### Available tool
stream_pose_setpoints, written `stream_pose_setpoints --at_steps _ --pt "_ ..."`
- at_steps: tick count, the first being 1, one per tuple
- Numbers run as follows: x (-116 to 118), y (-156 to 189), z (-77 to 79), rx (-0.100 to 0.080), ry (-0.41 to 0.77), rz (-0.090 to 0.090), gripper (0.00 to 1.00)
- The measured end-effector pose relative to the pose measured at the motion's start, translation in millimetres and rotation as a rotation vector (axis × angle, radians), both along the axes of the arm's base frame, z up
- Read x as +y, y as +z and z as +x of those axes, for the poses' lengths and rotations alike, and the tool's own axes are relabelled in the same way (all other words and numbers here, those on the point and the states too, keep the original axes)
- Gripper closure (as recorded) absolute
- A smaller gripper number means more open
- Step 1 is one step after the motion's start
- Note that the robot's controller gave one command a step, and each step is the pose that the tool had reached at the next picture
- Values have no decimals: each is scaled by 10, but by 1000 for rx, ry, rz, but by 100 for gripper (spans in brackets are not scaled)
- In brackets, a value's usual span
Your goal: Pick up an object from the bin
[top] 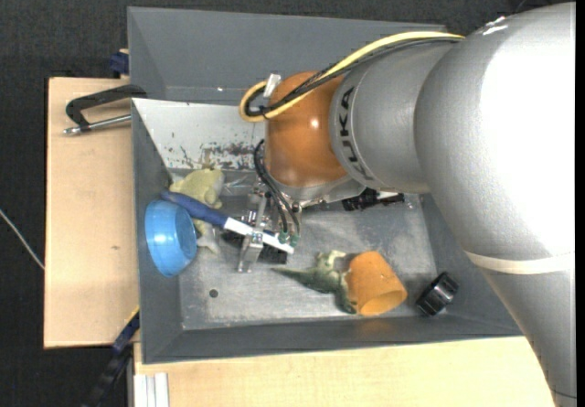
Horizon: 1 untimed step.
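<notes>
Hanging low in the bin, left of centre, just beside the blue scoop and its handle, the jaws' state can't be told, nothing looks lifted, so grasp and lift remain.

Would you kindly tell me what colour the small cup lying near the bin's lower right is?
The cup is orange, best seen in the camera view.

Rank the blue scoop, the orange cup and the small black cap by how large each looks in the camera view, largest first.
1. Blue scoop, counting its handle.
2. Orange cup, close to the scoop's bowl alone.
3. Black cap, clearly smallest.
All lie low in the bin, so nearness matters little.
</notes>
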<state>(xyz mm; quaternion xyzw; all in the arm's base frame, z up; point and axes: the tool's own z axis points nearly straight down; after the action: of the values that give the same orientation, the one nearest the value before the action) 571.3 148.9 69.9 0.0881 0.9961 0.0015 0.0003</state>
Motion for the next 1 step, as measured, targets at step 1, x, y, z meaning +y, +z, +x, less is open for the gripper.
stream_pose_setpoints --at_steps 1 --pt "-3 330 -75 -6 36 0 0"
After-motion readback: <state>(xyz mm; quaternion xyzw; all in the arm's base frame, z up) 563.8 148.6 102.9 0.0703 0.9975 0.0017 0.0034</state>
